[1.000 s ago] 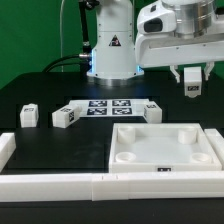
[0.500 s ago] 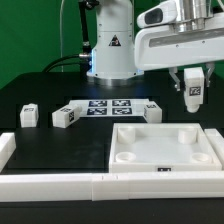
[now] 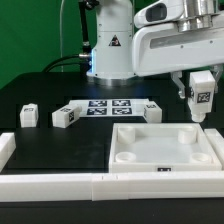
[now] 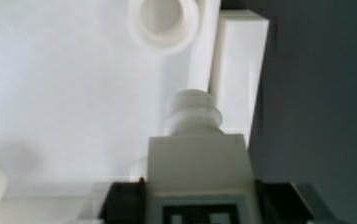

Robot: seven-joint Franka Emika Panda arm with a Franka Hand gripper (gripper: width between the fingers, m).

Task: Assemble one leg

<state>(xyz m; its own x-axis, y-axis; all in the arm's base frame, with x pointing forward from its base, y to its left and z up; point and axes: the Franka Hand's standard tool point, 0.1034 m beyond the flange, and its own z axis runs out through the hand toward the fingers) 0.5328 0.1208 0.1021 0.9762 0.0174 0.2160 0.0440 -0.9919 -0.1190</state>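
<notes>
Exterior cam: slightly raised, mid-range, looks across desk toward arm base. Wrist cam: very close, looks down along leg onto white panel. Overlap: that leg, panel edge.

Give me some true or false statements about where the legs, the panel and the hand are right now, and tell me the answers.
1. The hand is shut on a leg. True.
2. Three loose legs sit on the table. True.
3. A leg already stands in the panel. False: all four sockets are empty.
4. The marker board lies on top of the panel. False: it lies on the table, beyond the panel.
</notes>
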